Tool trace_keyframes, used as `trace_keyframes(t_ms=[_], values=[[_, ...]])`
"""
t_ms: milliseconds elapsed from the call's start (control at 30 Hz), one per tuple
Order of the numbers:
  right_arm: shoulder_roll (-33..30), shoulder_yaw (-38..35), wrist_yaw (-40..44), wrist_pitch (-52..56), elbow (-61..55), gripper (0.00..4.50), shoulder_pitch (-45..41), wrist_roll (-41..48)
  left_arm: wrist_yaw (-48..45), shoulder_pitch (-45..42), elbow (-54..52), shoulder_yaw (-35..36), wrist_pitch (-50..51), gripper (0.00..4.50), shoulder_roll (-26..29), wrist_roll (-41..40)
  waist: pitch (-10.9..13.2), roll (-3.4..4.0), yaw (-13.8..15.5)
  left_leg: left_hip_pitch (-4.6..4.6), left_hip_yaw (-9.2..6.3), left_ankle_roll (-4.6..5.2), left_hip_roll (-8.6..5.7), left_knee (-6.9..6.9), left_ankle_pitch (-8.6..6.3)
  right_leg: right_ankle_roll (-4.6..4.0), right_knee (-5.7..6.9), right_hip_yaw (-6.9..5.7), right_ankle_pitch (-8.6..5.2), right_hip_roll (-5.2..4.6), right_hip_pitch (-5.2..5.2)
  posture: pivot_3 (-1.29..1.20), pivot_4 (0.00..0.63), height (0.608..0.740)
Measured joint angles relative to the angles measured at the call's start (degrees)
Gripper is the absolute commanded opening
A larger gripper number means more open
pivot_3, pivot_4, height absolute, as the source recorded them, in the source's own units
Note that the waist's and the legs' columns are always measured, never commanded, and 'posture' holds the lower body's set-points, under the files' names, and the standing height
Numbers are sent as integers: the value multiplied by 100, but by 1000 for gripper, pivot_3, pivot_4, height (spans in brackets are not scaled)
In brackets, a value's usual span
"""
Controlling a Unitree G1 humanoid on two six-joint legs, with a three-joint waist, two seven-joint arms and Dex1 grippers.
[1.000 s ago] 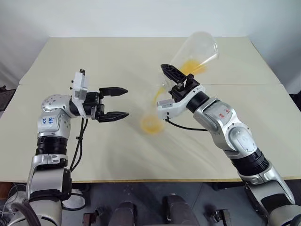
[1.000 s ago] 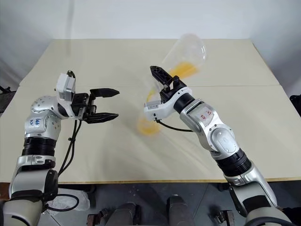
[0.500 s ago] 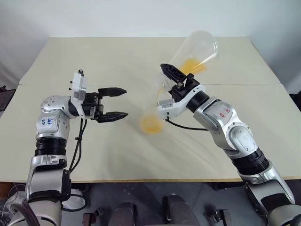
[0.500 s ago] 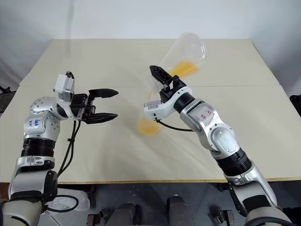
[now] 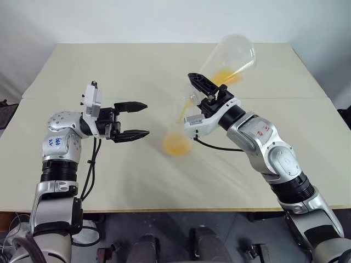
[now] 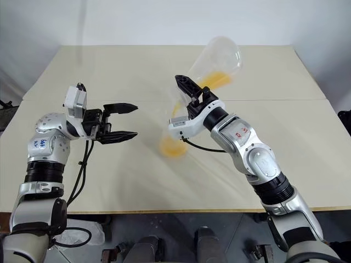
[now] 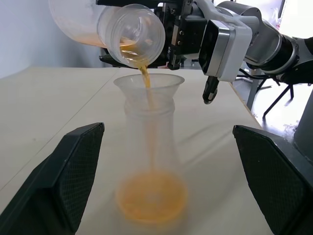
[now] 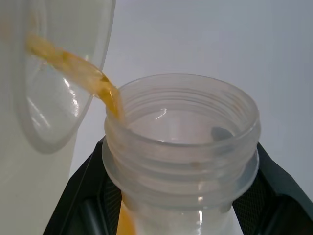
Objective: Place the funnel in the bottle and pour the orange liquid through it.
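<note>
My right end effector [image 5: 204, 90] is gripping a tipped clear plastic container [image 5: 230, 57], pouring yellow-orange liquid [image 7: 145, 78] through the small clear funnel [image 7: 149, 85] into the frosted flask bottle [image 7: 150, 161]; my left end effector [image 5: 134, 119] is waiting wide open, holding nothing.

A bare test room: plain cream table [image 5: 137, 66] against blank white walls [image 5: 137, 19].

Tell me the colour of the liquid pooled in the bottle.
Yellow-orange liquid, clearest in the left wrist view.

A translucent yellow-orange liquid [image 7: 151, 196] pools in the clear, faintly frosted bottle [image 7: 150, 147] beneath a clear funnel [image 7: 149, 85], fed from a clear container [image 5: 227, 57], on a pale beige table [image 5: 109, 71], beside black-fingered grippers on silver arms.
</note>
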Motion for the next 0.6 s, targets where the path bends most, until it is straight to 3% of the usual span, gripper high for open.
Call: trace_keyframes(t_ms=[600], values=[[-16, 0, -136, -99, 200, 2458, -90, -169, 6, 0, 0, 0, -7, 4500, -1, 0, 0, 0, -3, 0, 0, 0, 0, 0, 0, 0, 0, 0, 0, 0, 0, 0, 150, 740]])
